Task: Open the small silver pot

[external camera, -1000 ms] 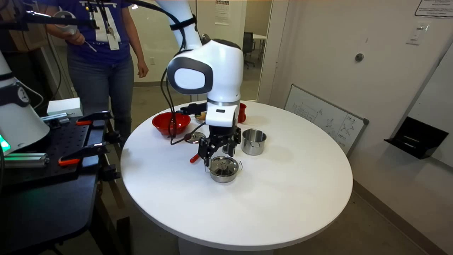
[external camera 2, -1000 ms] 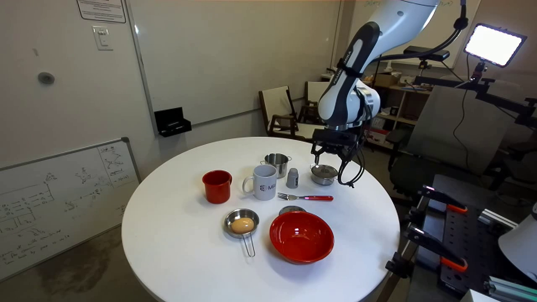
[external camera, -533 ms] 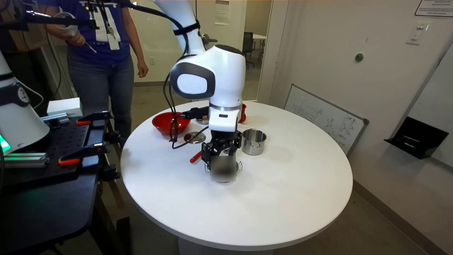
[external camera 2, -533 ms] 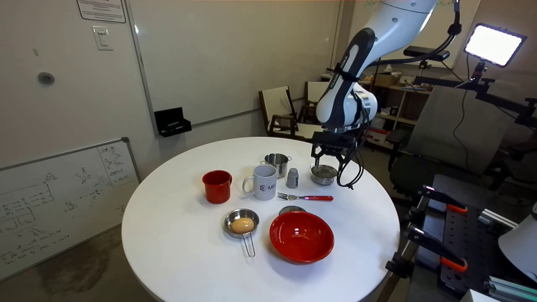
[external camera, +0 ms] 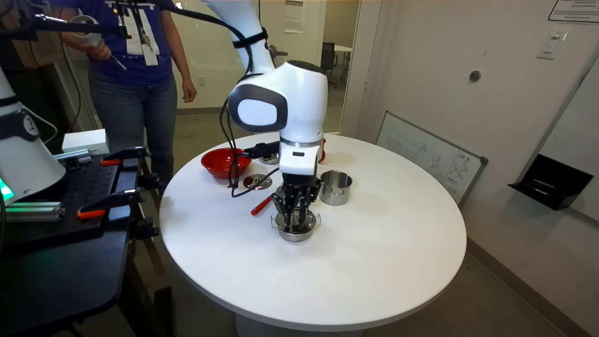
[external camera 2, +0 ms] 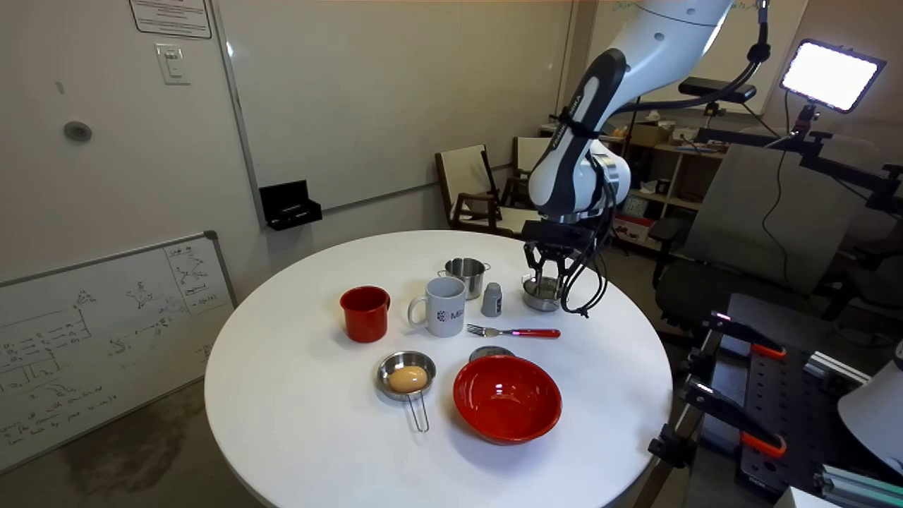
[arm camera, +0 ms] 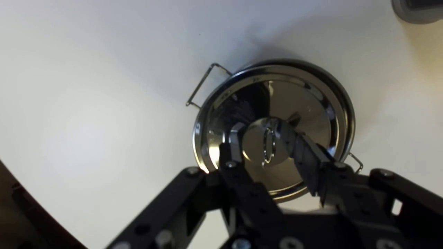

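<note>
In an exterior view, going left to right, the red-handled fork (external camera: 261,206) lies at ten o'clock from the small silver pot (external camera: 295,236), which stands upright and covered on the round white table (external camera: 374,262); the taller, open steel pot (external camera: 335,191) is near it, between one and two o'clock.

In the wrist view, a wire side handle (arm camera: 201,84) juts out at ten o'clock. I would leave it alone: it belongs to the body, and pulling there would likely drag the whole pot along. Next, the polished steel lid (arm camera: 306,109) looks rigid, fairly light and slick, with little on its face to grip. The thin loop (arm camera: 266,147) near its middle is the place to pinch, squarely, since smooth wire may twist under a pinch. Nothing seems fragile. The far wire handle (arm camera: 360,162), at four o'clock, is no help for lifting the lid either.

The gripper (arm camera: 262,139) is over the lid, its gap narrow: one finger (arm camera: 236,141) on the loop's left, the other on its right. No firm grip shows. Whether either tip touches the loop or the lid I cannot tell; the mirror-like steel muddles fingers and reflections.
</note>
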You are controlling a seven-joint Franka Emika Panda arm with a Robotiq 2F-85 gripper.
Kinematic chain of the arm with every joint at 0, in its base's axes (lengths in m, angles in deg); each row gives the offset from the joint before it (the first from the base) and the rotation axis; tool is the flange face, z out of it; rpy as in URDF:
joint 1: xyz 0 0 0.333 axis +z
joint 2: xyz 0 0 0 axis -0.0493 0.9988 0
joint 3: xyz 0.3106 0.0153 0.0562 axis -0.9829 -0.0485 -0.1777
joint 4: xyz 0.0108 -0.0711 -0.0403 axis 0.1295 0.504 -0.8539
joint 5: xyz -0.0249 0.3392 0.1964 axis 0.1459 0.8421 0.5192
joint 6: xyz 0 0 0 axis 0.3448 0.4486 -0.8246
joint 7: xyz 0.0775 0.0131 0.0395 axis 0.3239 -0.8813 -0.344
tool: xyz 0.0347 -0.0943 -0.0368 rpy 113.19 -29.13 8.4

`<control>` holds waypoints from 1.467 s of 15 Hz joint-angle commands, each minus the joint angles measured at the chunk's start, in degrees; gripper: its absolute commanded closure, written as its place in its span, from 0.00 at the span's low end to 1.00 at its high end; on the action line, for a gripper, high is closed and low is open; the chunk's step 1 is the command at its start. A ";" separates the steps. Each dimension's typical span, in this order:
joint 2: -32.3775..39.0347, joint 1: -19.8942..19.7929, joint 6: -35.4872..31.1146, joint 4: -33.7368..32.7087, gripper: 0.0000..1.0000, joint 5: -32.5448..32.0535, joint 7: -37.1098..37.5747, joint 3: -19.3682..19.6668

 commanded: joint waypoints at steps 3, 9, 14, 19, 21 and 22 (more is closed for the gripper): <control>1.11 0.16 -0.09 -1.19 0.95 2.05 -1.57 0.14; 0.89 0.17 -0.26 -0.96 0.94 2.18 -1.53 0.24; -2.06 3.25 0.24 1.13 0.95 0.41 -0.66 2.79; -8.19 10.21 3.51 4.82 0.94 -4.05 0.16 8.82; -10.58 11.08 5.93 6.02 0.94 -5.91 -0.82 9.64; -11.75 11.05 6.69 6.86 0.95 -7.04 -1.81 9.51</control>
